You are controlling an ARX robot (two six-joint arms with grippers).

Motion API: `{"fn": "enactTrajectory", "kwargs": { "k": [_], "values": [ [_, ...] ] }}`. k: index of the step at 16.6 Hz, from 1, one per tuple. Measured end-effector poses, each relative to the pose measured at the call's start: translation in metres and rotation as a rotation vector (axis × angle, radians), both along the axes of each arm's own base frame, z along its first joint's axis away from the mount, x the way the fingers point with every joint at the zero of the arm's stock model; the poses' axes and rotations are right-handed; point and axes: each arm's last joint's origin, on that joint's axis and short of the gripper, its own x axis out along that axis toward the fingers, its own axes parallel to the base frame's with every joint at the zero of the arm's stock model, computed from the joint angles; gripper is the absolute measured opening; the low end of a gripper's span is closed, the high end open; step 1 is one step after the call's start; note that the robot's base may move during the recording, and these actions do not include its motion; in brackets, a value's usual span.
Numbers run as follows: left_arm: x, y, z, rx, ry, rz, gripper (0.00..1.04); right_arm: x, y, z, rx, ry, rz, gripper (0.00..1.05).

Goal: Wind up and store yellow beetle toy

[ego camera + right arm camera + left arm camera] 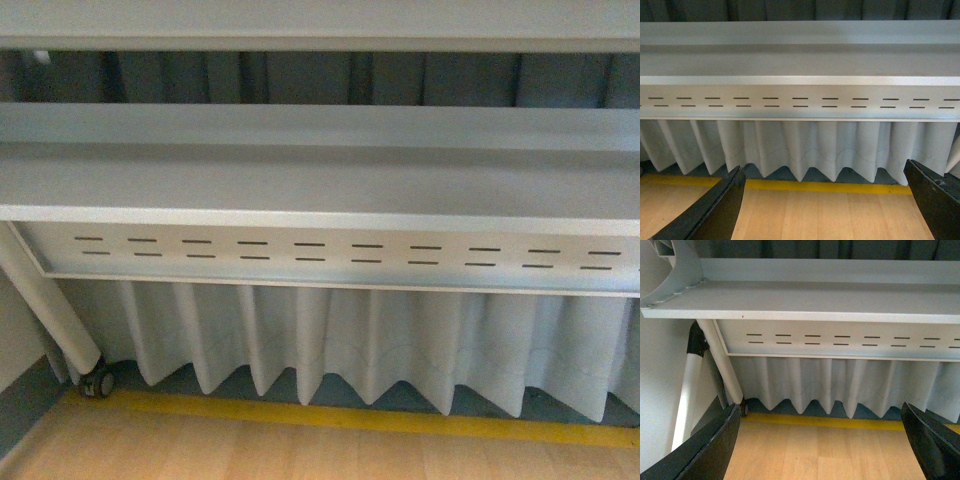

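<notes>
Grippers, left (822,440) and right (825,202), both gape wide with nothing held; you're facing a grey shelf (320,185), pleated curtain (350,350) below.

a grey shelf (320,185) with a slotted panel (330,252) spans the way ahead. beneath it a pleated curtain (370,345) closes the gap. the wood floor (300,450) lies open; a slanted leg (45,305) stands at the left.
</notes>
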Motion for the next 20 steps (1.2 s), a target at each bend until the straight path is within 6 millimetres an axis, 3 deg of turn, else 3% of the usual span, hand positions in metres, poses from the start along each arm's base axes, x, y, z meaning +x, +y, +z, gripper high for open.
{"fn": "enactTrajectory", "kwargs": {
  "k": [20],
  "values": [
    [0.0000, 0.0000, 0.0000, 0.000, 0.000, 0.000, 0.98, 0.0000, 0.0000, 0.0001, 0.000, -0.001, 0.000, 0.98]
  ]
}}
